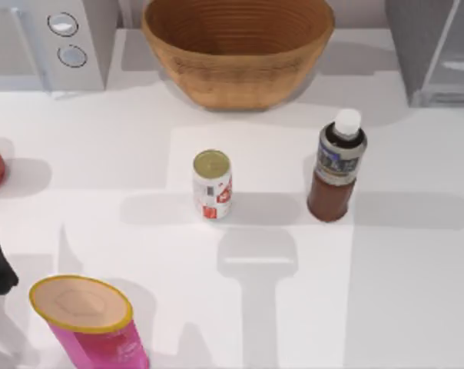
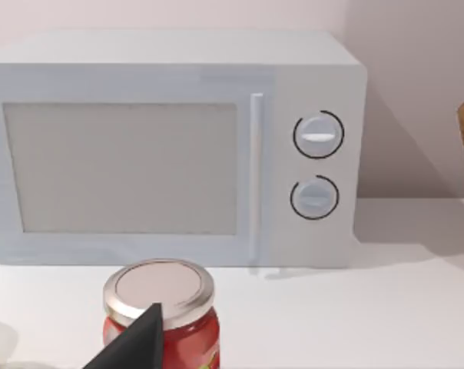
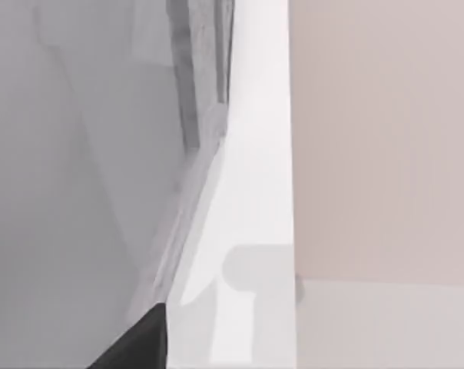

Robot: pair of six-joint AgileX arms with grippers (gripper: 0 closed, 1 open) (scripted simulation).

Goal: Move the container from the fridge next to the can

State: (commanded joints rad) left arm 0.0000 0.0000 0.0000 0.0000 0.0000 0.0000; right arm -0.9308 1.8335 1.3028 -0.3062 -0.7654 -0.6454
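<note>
- From above I see the container [image 1: 337, 166] standing right of the can [image 1: 212, 184], apart.
- My left wrist view shows a red jar [image 2: 162, 317].
- Neither gripper holds anything.

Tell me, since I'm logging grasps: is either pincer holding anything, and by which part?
Nothing is held. The bottle stands free on the table, right of the can, with no pincer on it.

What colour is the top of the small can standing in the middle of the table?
Dull gold; the can shows best in the top view.
</note>
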